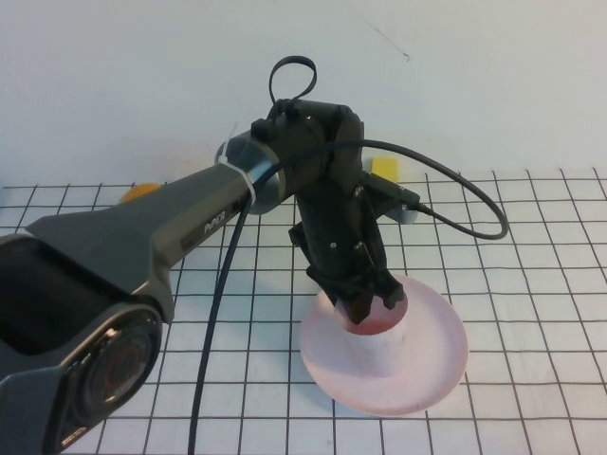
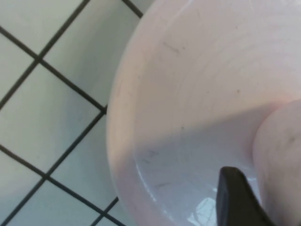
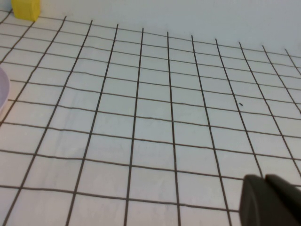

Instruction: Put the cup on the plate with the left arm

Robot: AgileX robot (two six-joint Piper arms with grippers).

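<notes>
The pale pink cup (image 1: pixel 376 343) stands upright on the pale pink plate (image 1: pixel 432 355), about at the plate's middle. My left gripper (image 1: pixel 370 305) reaches straight down over the cup, with one dark finger on each side of its rim, partly open. In the left wrist view one fingertip (image 2: pixel 235 195) lies against the cup wall (image 2: pixel 280 155) above the plate floor (image 2: pixel 188 94). My right gripper (image 3: pixel 270 200) is out of the high view; its fingers are together over bare grid cloth.
A yellow block (image 1: pixel 384 168) sits behind the left arm and shows in the right wrist view (image 3: pixel 26 8). An orange fruit (image 1: pixel 142 191) peeks out at the far left. The plate's edge (image 3: pixel 2 94) shows in the right wrist view.
</notes>
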